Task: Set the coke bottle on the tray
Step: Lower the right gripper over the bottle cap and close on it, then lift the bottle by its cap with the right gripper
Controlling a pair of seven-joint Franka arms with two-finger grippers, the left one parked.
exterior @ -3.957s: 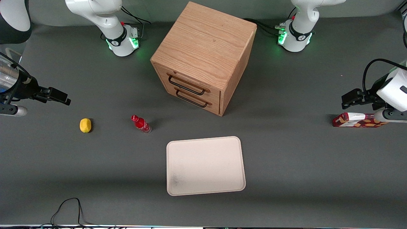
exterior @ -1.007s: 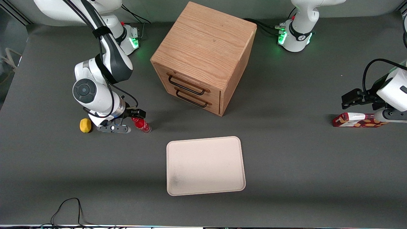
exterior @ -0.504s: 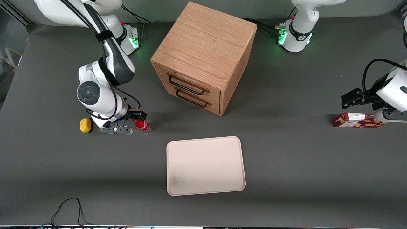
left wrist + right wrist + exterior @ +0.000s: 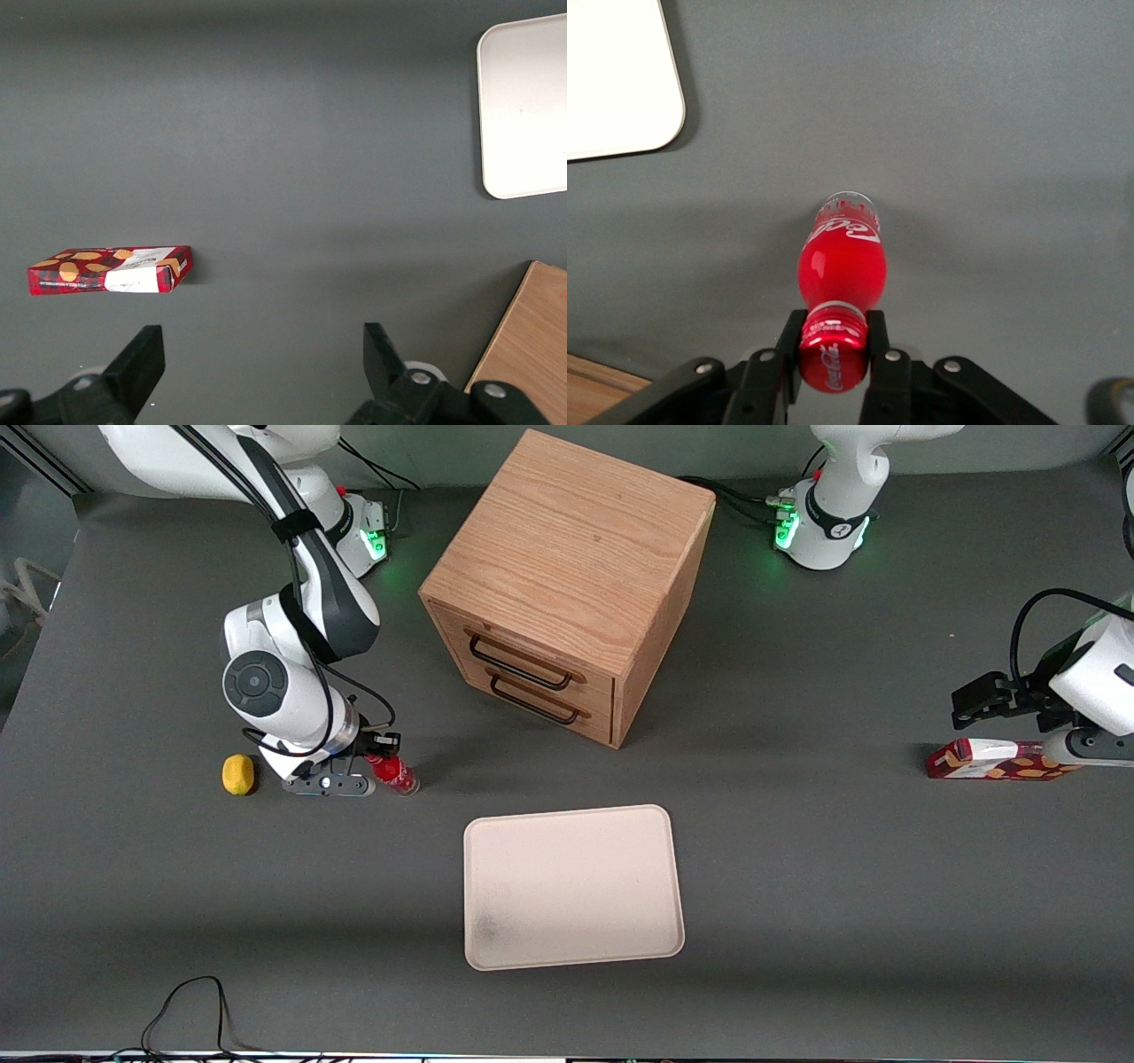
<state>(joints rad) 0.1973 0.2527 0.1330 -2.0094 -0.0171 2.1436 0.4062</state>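
A: State the clearances around the bottle [image 4: 395, 771].

B: It stands on the desk [image 4: 797, 868], apart from the tray [image 4: 572, 886], which lies nearer the front camera with bare desk between the two. A lemon [image 4: 237, 773] sits beside the bottle toward the working arm's end. The cabinet [image 4: 567, 584] stands farther from the camera, drawer fronts facing the tray, with a gap to the bottle.

A: Surface?

B: Dark grey matte desk. The tray is cream-white with a low rim and a faint grey smudge. A red carton [image 4: 992, 760] lies toward the parked arm's end.

A: Arm pose and end effector [image 4: 833, 341] state?

B: The arm reaches down with its wrist low over the desk. The end effector is at the bottle's neck; its fingers [image 4: 877, 332] press either side of the red cap, gripping it.
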